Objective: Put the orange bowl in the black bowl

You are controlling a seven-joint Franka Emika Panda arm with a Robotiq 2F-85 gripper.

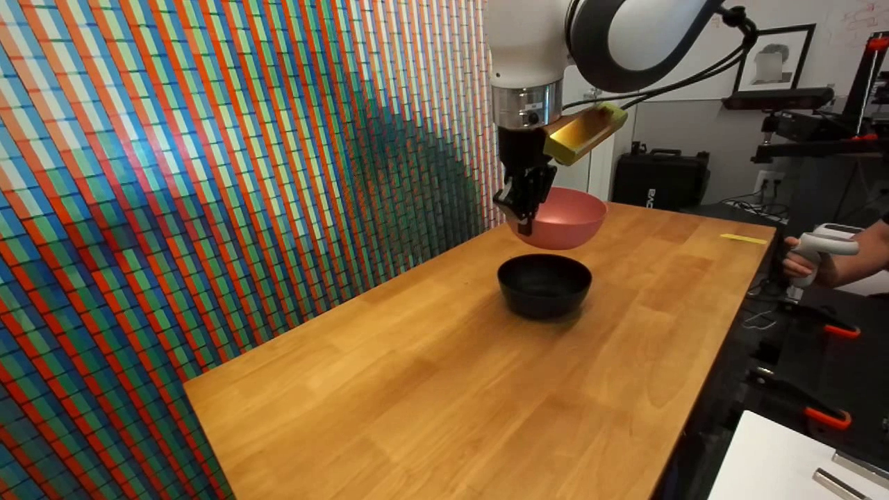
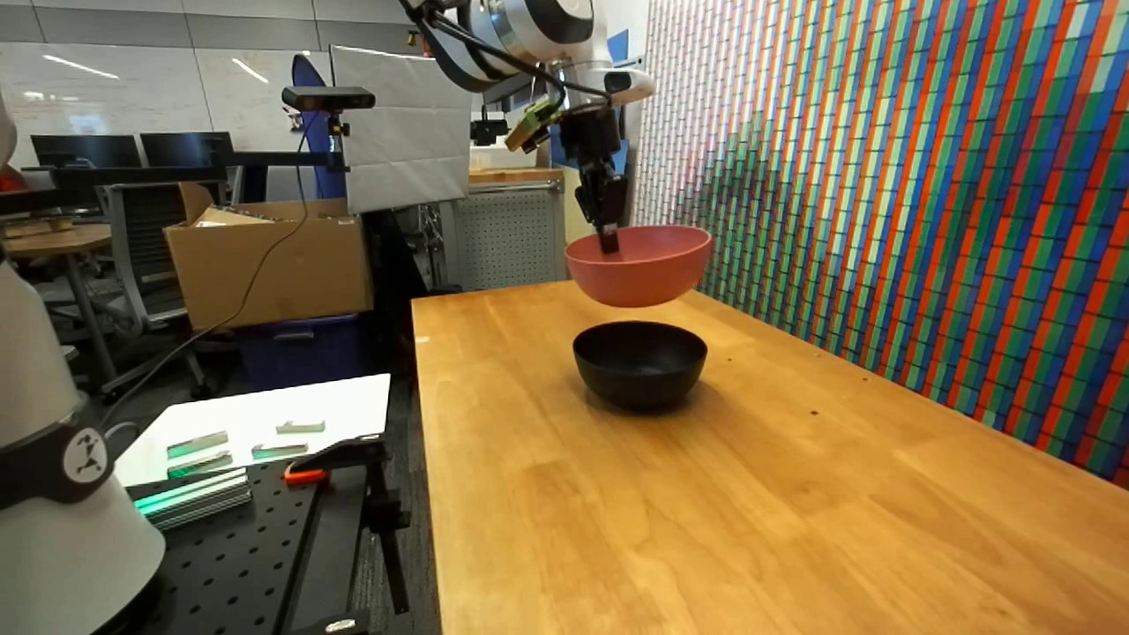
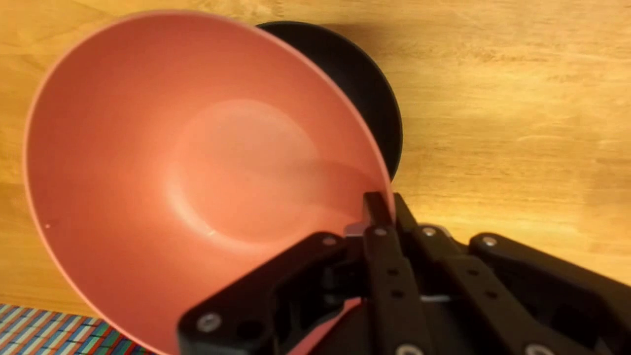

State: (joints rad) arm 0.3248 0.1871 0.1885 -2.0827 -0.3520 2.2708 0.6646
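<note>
Gripper (image 3: pixel 389 204), black, two-fingered: clamped on the rim of the orange bowl (image 3: pixel 212 162), one finger within, one without. Orange bowl (matte, nearer salmon than orange): held aloft, slightly tilted, above the black bowl (image 2: pixel 639 375) and apart from it. Black bowl: upright on the wooden table (image 1: pixel 444 403), partly hidden by the other in the wrist view. Wall (image 2: pixel 926 194), patterned in red, green, blue and white: beside the table's long edge. Cardboard box (image 2: pixel 322 273), open-topped, in an exterior view: above a dark blue bin (image 2: pixel 304 357). Two monitors (image 2: pixel 187 150): behind, dark-screened.
</note>
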